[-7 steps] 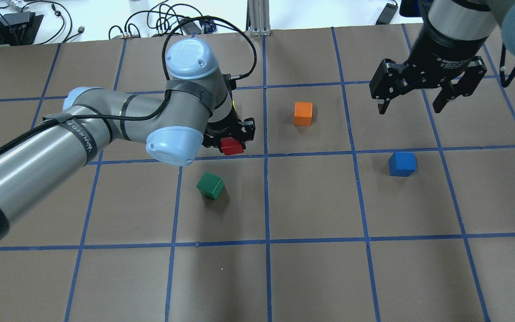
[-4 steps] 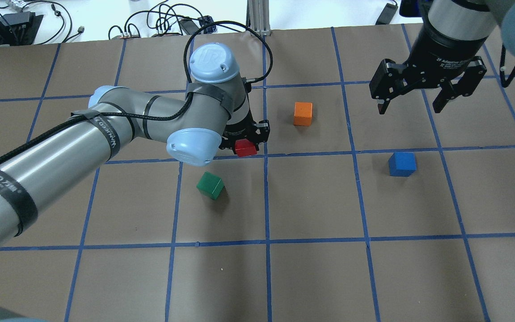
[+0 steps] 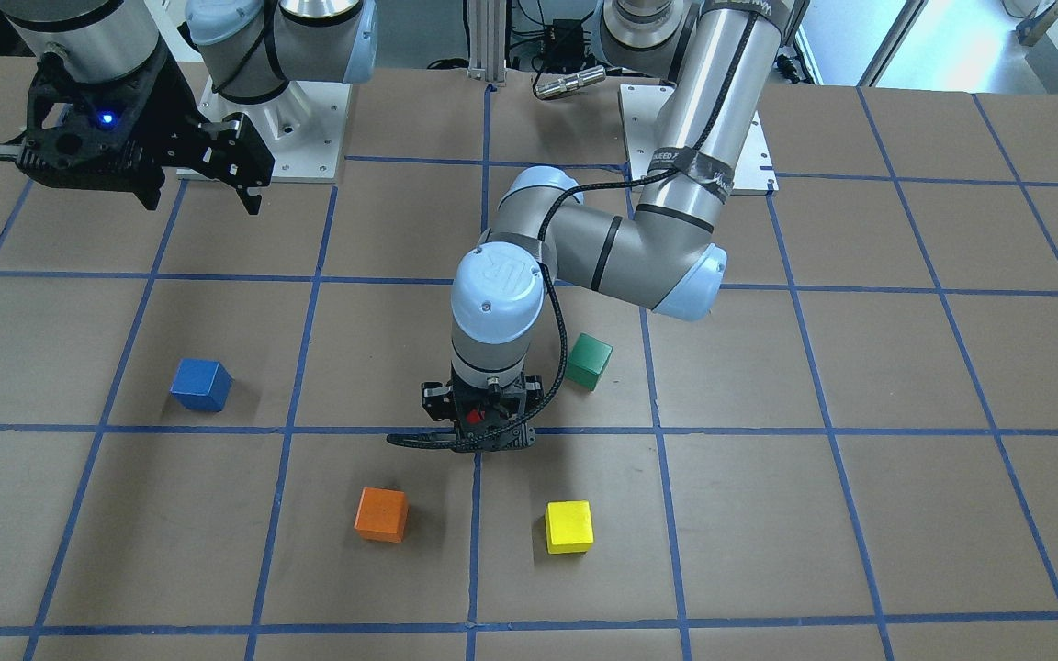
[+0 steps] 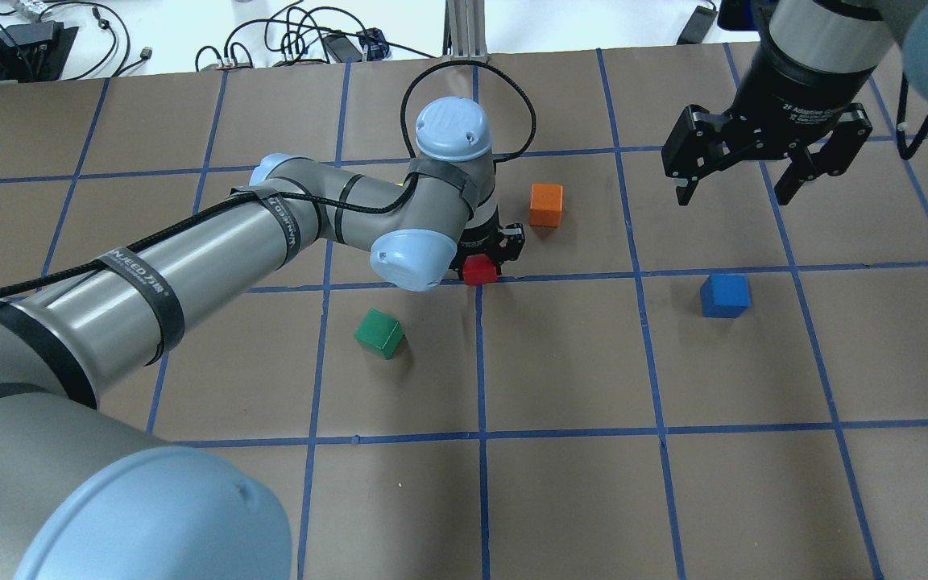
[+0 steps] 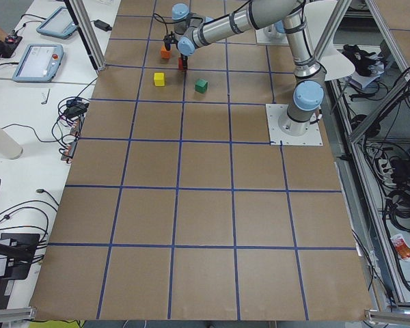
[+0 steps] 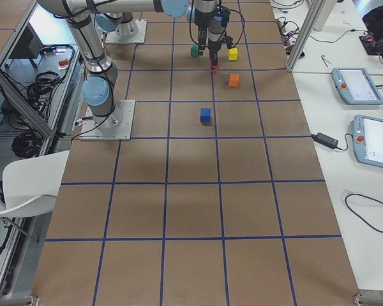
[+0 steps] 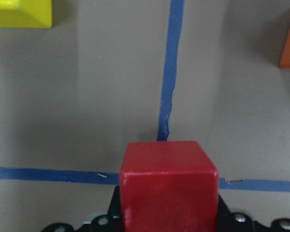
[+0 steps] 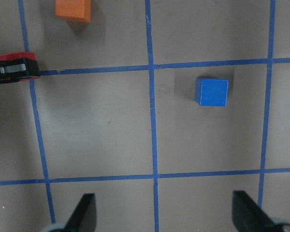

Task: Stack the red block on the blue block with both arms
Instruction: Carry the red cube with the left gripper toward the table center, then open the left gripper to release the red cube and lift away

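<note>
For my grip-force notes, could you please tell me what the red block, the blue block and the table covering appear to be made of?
The red block looks like painted wood or plastic: opaque, matte, faint sheen on top. The blue block looks alike, evenly matte. The table covering seems brown paper, dull and flat, gridded with ragged-edged blue tape.

Overhead, we find the small solid red cube (image 4: pixel 480 271) at frame centre in the left arm's black two-finger gripper (image 4: pixel 486 259), the small orange cube (image 4: pixel 546 205) near its upper right, the small green cube (image 4: pixel 380 333) lower left, and the small blue cube (image 4: pixel 725 295) far right, below the right arm's black gripper (image 4: pixel 731 193).
</note>
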Controlling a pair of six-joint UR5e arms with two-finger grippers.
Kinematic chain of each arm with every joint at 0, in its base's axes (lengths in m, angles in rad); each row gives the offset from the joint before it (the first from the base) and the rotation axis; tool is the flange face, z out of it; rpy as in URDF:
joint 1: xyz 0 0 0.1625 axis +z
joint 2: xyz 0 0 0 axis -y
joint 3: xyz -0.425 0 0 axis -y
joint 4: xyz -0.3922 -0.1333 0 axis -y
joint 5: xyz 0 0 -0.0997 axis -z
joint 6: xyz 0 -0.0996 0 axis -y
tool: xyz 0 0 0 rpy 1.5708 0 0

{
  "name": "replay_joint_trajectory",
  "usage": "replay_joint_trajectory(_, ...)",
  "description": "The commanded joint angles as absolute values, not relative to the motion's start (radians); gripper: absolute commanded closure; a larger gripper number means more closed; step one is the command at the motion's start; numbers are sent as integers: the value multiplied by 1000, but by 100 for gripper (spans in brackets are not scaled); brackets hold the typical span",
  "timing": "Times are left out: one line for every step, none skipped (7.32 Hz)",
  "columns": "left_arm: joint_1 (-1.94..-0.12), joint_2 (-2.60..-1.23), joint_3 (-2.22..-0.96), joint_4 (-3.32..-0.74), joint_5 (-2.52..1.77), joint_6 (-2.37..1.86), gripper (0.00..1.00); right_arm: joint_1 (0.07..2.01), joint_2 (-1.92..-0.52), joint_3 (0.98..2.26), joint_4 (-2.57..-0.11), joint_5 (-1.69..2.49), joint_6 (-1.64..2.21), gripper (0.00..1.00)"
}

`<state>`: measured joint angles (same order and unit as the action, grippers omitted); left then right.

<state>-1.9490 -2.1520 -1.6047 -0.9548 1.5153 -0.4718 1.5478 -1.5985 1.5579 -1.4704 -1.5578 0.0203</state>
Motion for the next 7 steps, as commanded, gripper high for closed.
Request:
replay_joint_trajectory(-1945, -2134, -1605, -965, 1514, -460, 0, 1546, -1563, 1559, -1462, -1563, 23, 0)
replay_joint_trajectory(-1900, -2106, -1586, -983, 1508, -451, 0, 1545, -1557, 1559, -1460, -1565, 12, 0)
replay_joint_trajectory(-1844, -2042, -1563, -1050, 1500, -424, 0, 1545, -1559, 1555, -1474, -1566, 18, 0)
replay_joint_trajectory(-1788, -1970, -1525, -1192, 1499, -296, 0, 1546, -1557, 1554, -1477, -1569, 12, 0)
replay_joint_trajectory(-1734, -1920, -1469, -1315, 1506, -222, 0, 1552, -1540, 1551, -1494, -1569, 21, 0)
replay_joint_trajectory(-1697, -1864, -1421, -1444, 1514, -137, 0, 1561, -1490, 1551, -1628, -1569, 29, 0)
replay_joint_trajectory(-1680, -1797, -1398, -1557, 1526, -89, 0, 1609, -1444, 1548, -1685, -1569, 31, 0)
